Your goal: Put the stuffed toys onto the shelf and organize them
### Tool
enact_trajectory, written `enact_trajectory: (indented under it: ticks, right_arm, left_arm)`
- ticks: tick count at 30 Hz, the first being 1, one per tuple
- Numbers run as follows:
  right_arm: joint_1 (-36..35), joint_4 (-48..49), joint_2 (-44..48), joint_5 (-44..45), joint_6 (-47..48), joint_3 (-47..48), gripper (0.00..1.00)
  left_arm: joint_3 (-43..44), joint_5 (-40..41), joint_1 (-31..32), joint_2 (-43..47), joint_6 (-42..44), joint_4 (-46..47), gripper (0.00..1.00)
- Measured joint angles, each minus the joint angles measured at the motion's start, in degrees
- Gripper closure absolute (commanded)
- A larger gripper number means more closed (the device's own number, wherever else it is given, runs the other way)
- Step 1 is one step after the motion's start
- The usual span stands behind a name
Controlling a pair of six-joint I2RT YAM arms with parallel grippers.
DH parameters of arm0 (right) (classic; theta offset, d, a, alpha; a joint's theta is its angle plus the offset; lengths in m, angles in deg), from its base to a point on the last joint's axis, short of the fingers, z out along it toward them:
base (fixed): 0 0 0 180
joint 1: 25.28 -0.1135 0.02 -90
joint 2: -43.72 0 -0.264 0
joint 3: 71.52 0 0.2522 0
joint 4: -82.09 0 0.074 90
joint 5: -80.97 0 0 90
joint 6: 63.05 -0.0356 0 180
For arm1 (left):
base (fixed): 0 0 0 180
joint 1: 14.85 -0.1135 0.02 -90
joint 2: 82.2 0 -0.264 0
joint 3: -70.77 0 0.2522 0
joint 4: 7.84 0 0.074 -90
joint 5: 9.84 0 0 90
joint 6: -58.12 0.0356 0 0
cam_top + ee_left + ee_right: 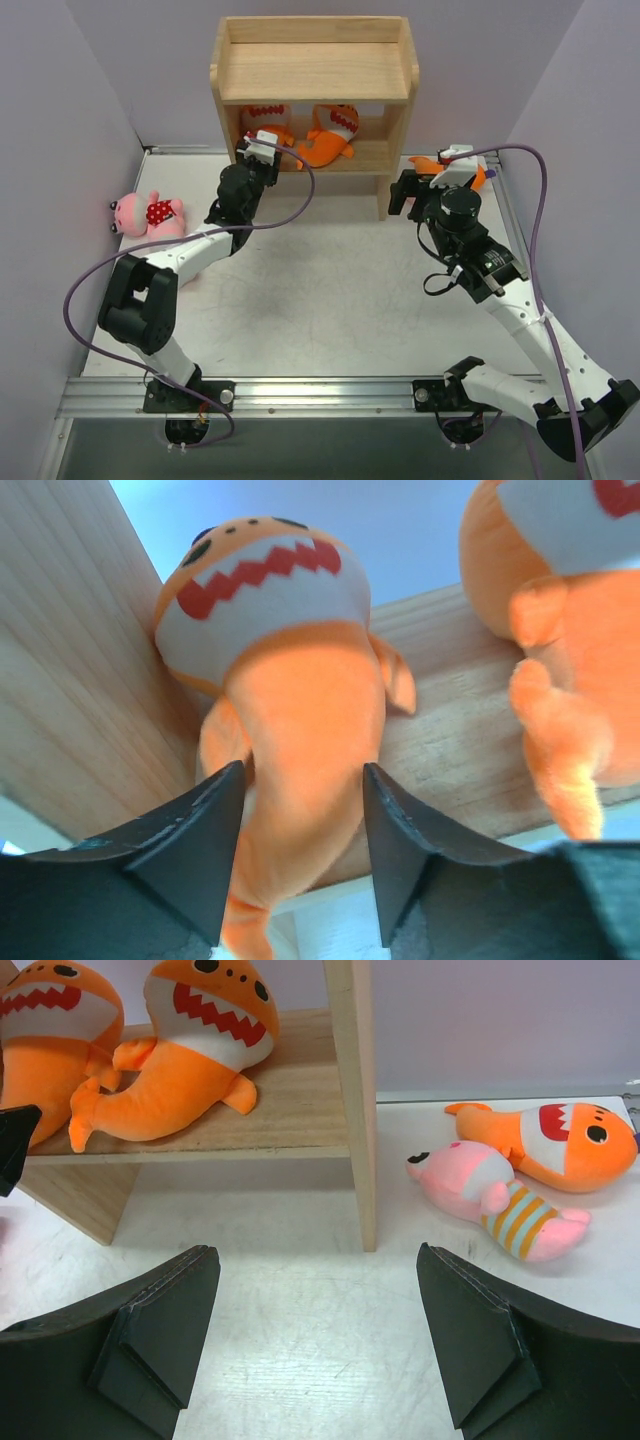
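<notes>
The wooden shelf (315,70) stands at the back of the table. Two orange fish toys lie on its lower tier: one (270,125) against the left panel, the other (330,140) beside it. My left gripper (265,150) reaches into that tier. In the left wrist view its jaws (303,770) stand apart around the tail end of the left fish (290,700), with a gap at the right finger. My right gripper (315,1250) is open over bare table by the shelf's right post (350,1080). Right of that post lie a third fish (555,1145) and a pink striped doll (505,1200).
A pink doll in a red polka-dot outfit (150,213) lies by the left wall, beside the left arm. Purple walls close in the table on the left, back and right. The shelf's top tier (315,45) holds nothing.
</notes>
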Motion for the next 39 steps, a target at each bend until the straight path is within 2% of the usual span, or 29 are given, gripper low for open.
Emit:
enact_trajectory:
  ticks: [12,19,29,39]
  right_arm:
    - [0.0,-0.1,1.6,-0.3,-0.2,-0.6,0.19]
    - [0.0,-0.2,2.2,-0.7,-0.2,-0.7,0.19]
    - [0.0,-0.3,2.7,-0.7,-0.2,-0.7,0.19]
    - [0.2,-2.6,3.5,-0.7,-0.1,-0.8,0.18]
  left_arm:
    - [-3.6,-0.5,1.9,9.0,-0.1,-0.4,0.18]
    - [-3.2,-7.3,5.2,11.3,4.4,-4.2,0.12]
    - [8.7,-14.1,9.5,4.4,15.8,-14.1,0.10]
    - [16.5,-13.0,13.1,-5.6,23.5,-20.4,0.10]
